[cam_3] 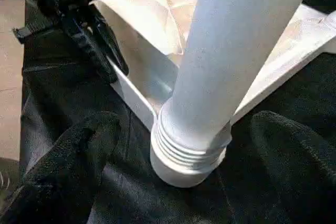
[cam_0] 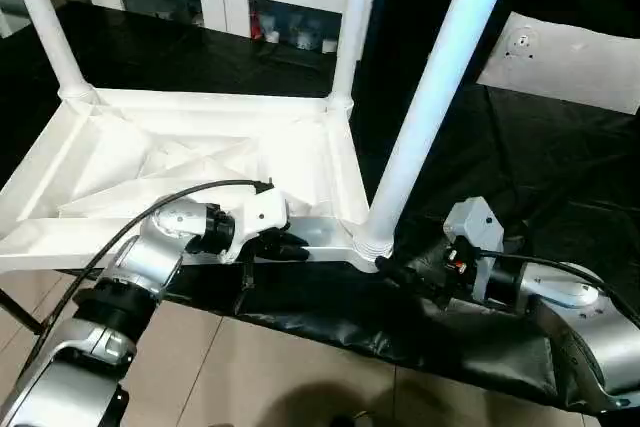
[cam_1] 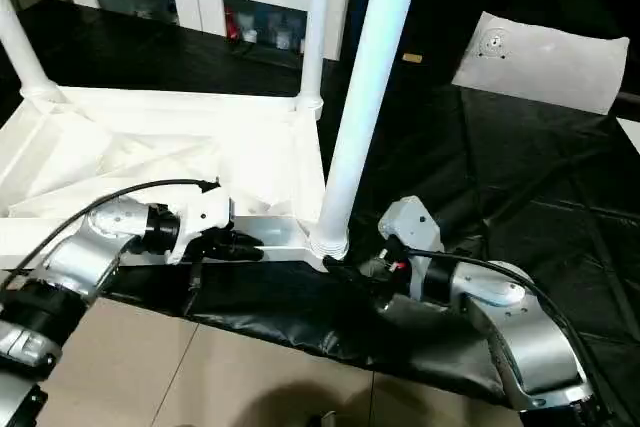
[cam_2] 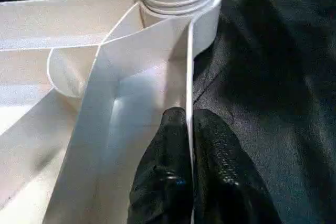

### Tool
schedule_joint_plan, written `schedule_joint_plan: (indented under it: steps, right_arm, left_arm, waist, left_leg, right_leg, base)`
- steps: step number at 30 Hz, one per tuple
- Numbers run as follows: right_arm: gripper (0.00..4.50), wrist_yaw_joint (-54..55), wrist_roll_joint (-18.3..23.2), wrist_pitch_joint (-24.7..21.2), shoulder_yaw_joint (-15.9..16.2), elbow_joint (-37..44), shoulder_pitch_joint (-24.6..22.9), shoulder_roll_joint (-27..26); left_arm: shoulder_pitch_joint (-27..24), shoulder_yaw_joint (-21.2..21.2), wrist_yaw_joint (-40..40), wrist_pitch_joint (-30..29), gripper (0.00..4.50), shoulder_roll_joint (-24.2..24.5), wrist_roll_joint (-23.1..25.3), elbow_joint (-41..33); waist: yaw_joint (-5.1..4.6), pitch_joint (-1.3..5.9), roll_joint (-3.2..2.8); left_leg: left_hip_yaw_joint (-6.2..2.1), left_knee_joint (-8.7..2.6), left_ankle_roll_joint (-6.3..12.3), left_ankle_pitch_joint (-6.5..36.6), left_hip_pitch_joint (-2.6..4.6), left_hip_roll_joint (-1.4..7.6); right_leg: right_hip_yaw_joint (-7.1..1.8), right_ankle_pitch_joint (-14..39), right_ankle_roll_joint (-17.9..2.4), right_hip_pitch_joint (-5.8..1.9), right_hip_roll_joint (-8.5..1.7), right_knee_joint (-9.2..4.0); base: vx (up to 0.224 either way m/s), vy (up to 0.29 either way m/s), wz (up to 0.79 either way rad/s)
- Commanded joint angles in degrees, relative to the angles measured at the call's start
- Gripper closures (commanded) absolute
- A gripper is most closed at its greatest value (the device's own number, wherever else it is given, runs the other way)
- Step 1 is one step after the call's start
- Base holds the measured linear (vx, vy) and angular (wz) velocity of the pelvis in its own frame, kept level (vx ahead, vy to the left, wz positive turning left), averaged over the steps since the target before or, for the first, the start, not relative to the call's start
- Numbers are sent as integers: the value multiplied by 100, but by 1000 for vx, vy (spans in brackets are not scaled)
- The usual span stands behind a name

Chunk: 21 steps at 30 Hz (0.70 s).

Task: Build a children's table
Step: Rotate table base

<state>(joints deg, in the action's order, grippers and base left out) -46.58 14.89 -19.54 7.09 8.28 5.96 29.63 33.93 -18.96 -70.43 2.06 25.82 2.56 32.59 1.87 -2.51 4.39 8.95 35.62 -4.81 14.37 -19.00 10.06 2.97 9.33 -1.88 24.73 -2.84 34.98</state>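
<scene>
White tabletop (cam_0: 180, 162) lies upside down on black cloth (cam_0: 560, 177), its rim pinched by the left claw (cam_2: 190, 145), so hold tight while the wide-open right claw (cam_3: 173, 145) closes around the near leg (cam_0: 430, 107), maybe still loose.

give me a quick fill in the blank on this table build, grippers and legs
1. The left gripper is shut on the tabletop's ____.
2. The right gripper has its jaws ____ on either side of the near leg's base.
3. The tabletop lies with its ribbed underside facing ____.
4. The legs standing in corner sockets number ____.

Missing words: rim; open; up; three
</scene>
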Motion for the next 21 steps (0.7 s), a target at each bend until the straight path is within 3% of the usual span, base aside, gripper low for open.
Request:
schedule_joint_plan:
  steps: [1, 6, 13, 16, 17, 21]
  right_arm:
    - [0, -68, -6, 83, -159, -111, 82, 99]
    - [0, -264, 64, 155, -111, -375, 279, 149]
    - [0, -582, 159, 188, -32, -489, 409, 190]
    - [0, -741, 219, 125, 37, -396, 370, 237]
    - [0, -778, 224, 123, 54, -393, 370, 243]
    - [0, -754, 102, 223, 74, -507, 373, 227]
  left_arm:
    - [-65, -243, 1, 32, 447, 117, 382, 292]
    - [30, -338, -139, 173, 447, 113, 428, 412]
    - [51, -363, -86, 323, 447, 72, 402, 503]
    - [105, -323, -221, 61, 447, 16, 280, 573]
    - [126, -321, -255, 29, 406, 12, 267, 597]
    - [191, -351, -91, 229, 375, 25, 404, 719]
  waist:
    - [32, 303, -39]
    - [26, 298, -58]
    - [26, 313, -63]
    - [29, 305, -71]
    - [32, 303, -74]
    - [29, 298, -65]
  left_leg:
    - [-49, -454, 347, 509, -110, 234]
    - [-48, -455, 313, 591, -98, 238]
    - [-46, -446, 330, 518, -101, 253]
    - [-43, -448, 335, 558, -94, 249]
    - [-46, -451, 322, 579, -92, 247]
    - [-56, -455, 305, 658, -94, 238]
  right_leg:
    - [-288, 1947, -668, -421, -469, -479]
    - [-281, 2039, -707, -419, -471, -487]
    - [-283, 1673, -882, -443, -478, -453]
    - [-275, 1718, -906, -442, -470, -462]
    - [-274, 1798, -884, -444, -471, -467]
    - [-263, 2153, -711, -439, -471, -515]
  base:
    - [0, 0, 0]
    - [0, 0, 0]
    - [0, 0, 0]
    - [0, 0, 0]
    - [0, 0, 0]
    - [0, 0, 0]
